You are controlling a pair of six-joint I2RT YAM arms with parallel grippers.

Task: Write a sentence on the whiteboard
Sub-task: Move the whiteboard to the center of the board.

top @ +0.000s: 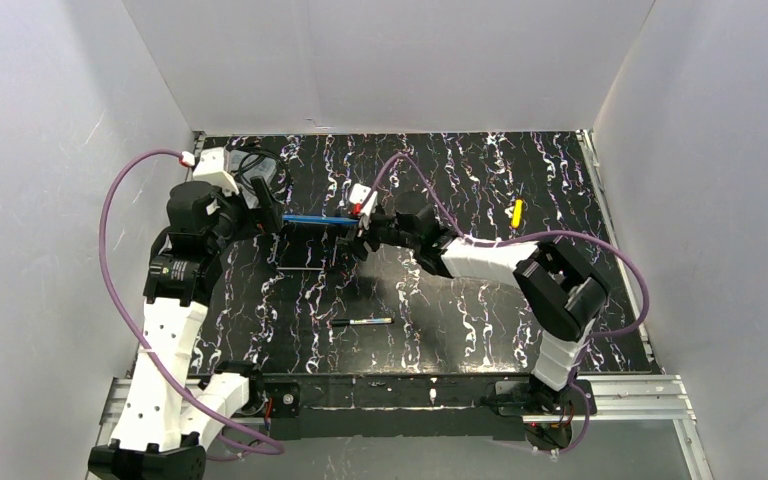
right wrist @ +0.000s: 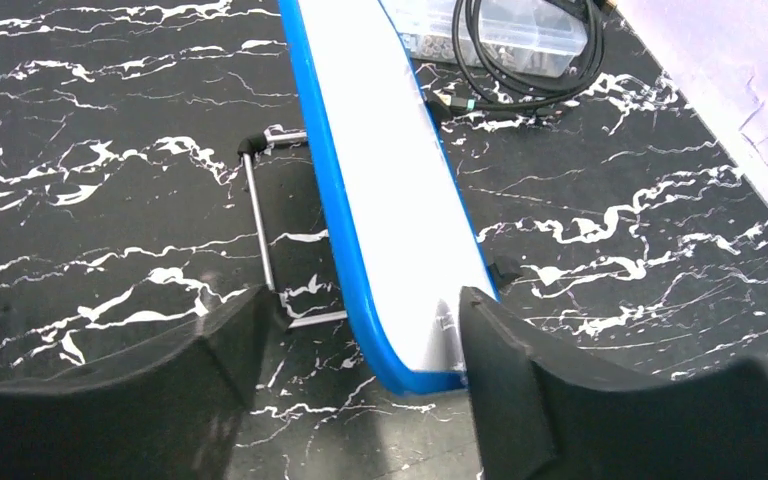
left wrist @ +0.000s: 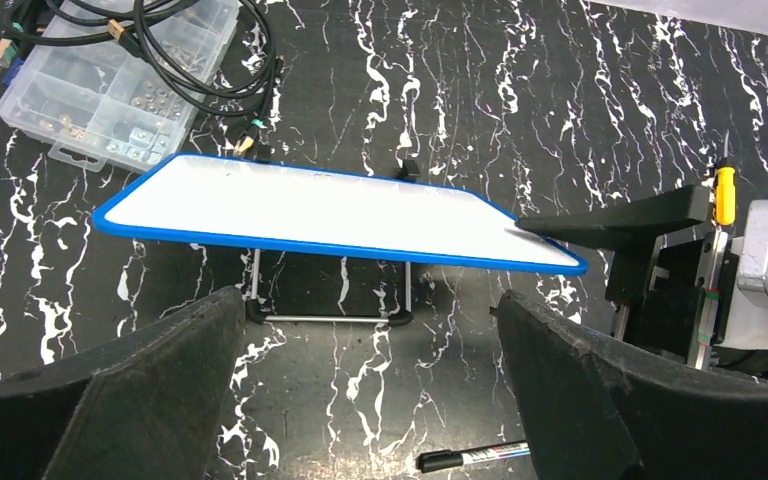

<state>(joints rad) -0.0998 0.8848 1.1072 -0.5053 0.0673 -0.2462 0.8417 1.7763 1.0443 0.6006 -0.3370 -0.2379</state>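
My right claw [right wrist: 360, 300] straddles the near corner of the whiteboard [left wrist: 330, 215], jaws apart. One finger [left wrist: 610, 215] touches the white face at the right of the left wrist frame, and the other stands off the blue rim, so nothing is clamped. My left claw [left wrist: 368, 305] hangs wide apart at the bottom of that frame, clear of the board and gripping nothing.

The board sits mid-frame, tilted on a thin wire stand [left wrist: 330, 318] on the marbled bench [left wrist: 560, 100]. From above it shows only as a blue line between my two claws. Its face looks blank from here.

The risk, as I judge it, is the corner grip. If I close on one corner of a tilted board on so slight a stand, it could pivot, slide off the wire or tip flat, and my left claw is not placed to catch it. A one-sided push from the touching finger could shove board and stand together towards the clear parts box [left wrist: 110, 80] and its cables at upper left.

The marker [left wrist: 475, 455] lies loose on the bench at bottom centre. A falling board or a sweeping arm could roll it out of reach.
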